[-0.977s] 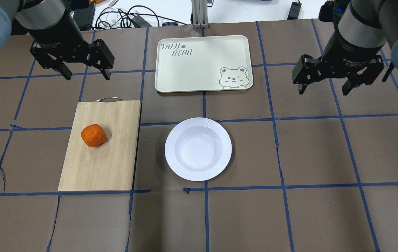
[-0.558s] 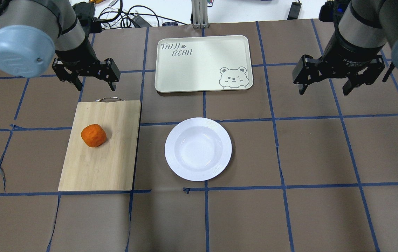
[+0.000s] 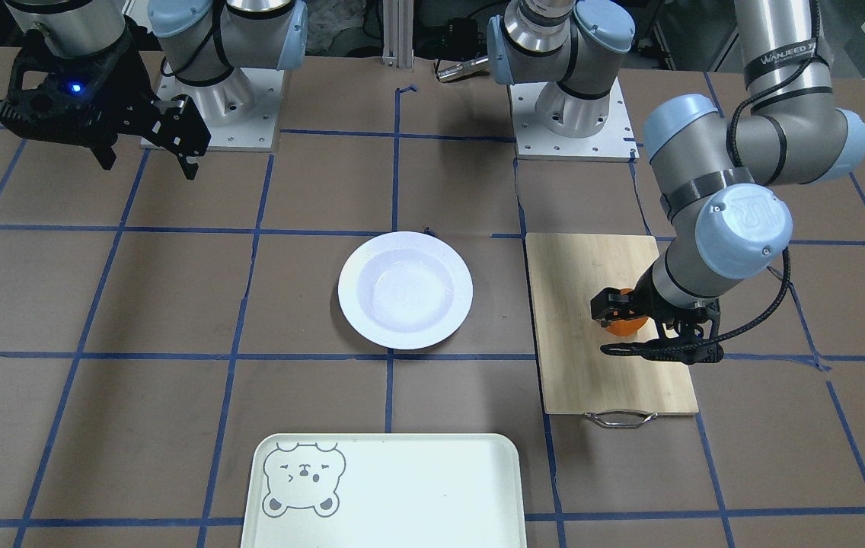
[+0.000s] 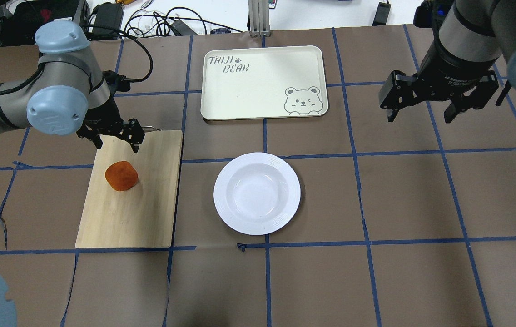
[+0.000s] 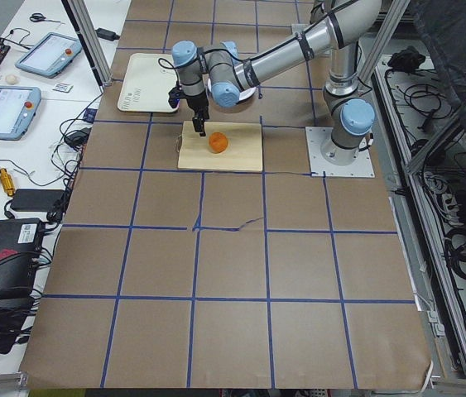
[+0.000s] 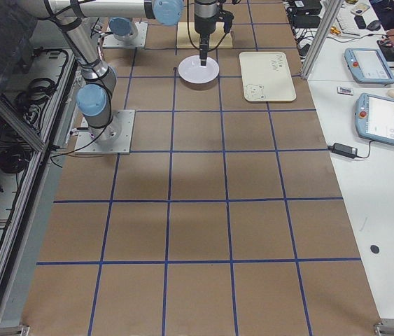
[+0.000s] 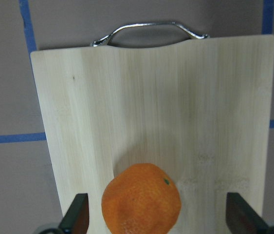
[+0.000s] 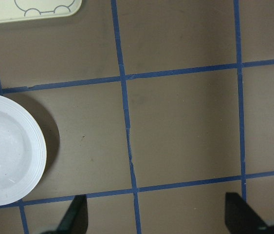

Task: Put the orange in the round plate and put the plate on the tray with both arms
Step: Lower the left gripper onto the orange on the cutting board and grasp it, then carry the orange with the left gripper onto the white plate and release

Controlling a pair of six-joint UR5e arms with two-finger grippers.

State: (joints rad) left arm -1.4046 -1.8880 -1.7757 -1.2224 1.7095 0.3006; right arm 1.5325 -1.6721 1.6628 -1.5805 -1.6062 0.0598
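Your left gripper [image 4: 117, 147] hangs over the cutting board [image 4: 144, 213] with its fingers [image 7: 76, 217] spread wide. The orange [image 4: 121, 176] sits on the board between them, untouched. The plate [image 4: 290, 200] lies on the tabletop [image 4: 376, 204] just beside the board, and the tray [image 4: 262, 81] lies beyond it. Your right gripper [image 4: 419, 119] hovers beside the tray, fingers likewise spread apart.

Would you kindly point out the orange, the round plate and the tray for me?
orange [image 4: 121, 176], overhead exterior view, centre of its dimpled skin.
round plate [image 4: 256, 193], overhead exterior view, its bare sunken centre.
tray [image 4: 258, 86], overhead exterior view, its bare middle surface.
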